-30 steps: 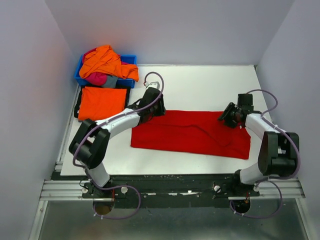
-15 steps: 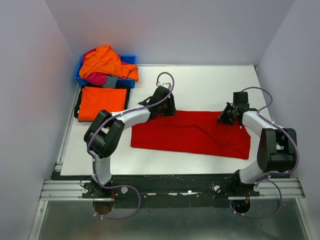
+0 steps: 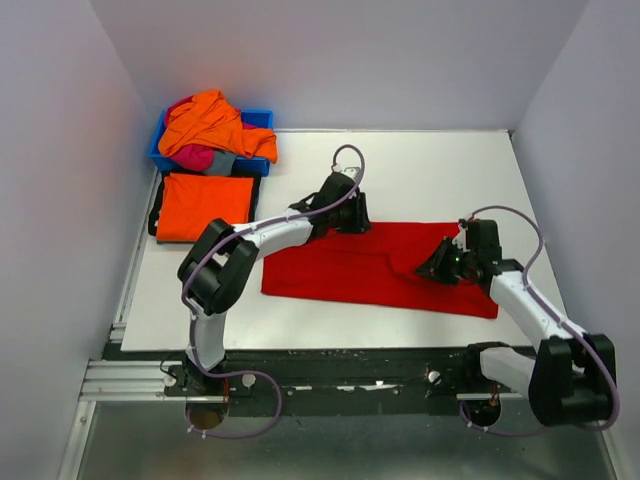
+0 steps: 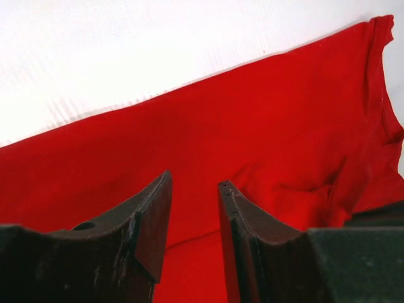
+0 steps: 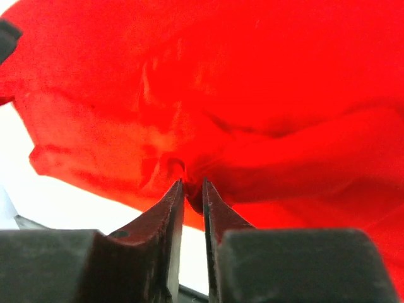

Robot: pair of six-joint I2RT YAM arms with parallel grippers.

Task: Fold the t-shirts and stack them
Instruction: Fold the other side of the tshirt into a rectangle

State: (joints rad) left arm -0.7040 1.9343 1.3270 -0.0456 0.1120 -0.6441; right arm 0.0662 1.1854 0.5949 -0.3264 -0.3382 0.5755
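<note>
At the far left we are seeing a blue plastic bin (image 3: 262, 118) holding a crumpled orange cloth shirt (image 3: 210, 122). In front of it a folded orange cloth shirt (image 3: 205, 205) is lying flat. Our left gripper (image 4: 194, 183) is hanging over the far edge of the bright red cloth shirt (image 3: 340, 270), jaws partly apart, holding nothing. That shirt is lying spread on the white table (image 3: 420, 170). Our right gripper (image 5: 192, 183) is pinching a bunch of it near its right end.
</note>
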